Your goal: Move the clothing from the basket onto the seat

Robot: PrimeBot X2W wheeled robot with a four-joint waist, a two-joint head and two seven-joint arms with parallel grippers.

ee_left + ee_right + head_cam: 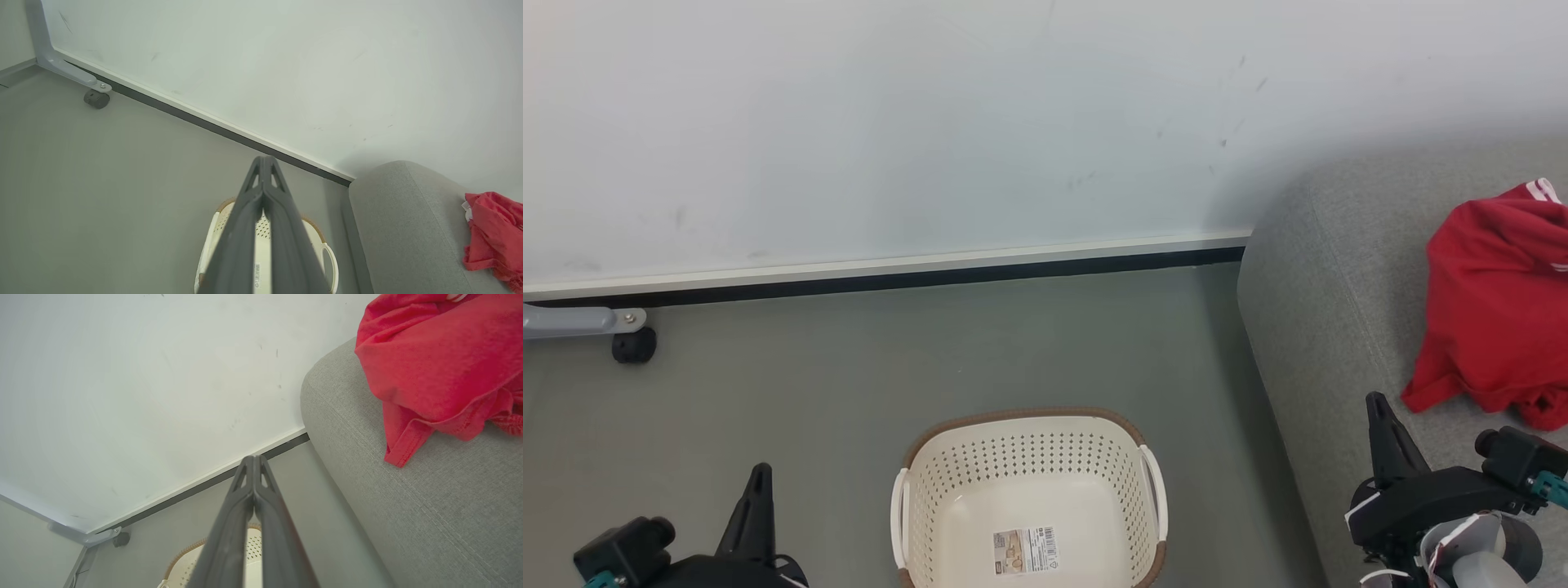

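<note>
Both clenched and empty, left gripper [760, 478] and right gripper [1377, 404] flank bare basket [1029, 415]; clothing [1494, 310] rests on seat [1331, 286], so advise retracting clear.

The head view looks steeply down at the floor [809, 408], basket [1029, 457] and seat [1323, 310]; the left wrist view slants over the basket toward the wall [931, 122]; the right wrist view sits close beside the seat's edge; all three share basket, seat and clothing [1494, 310].
</note>
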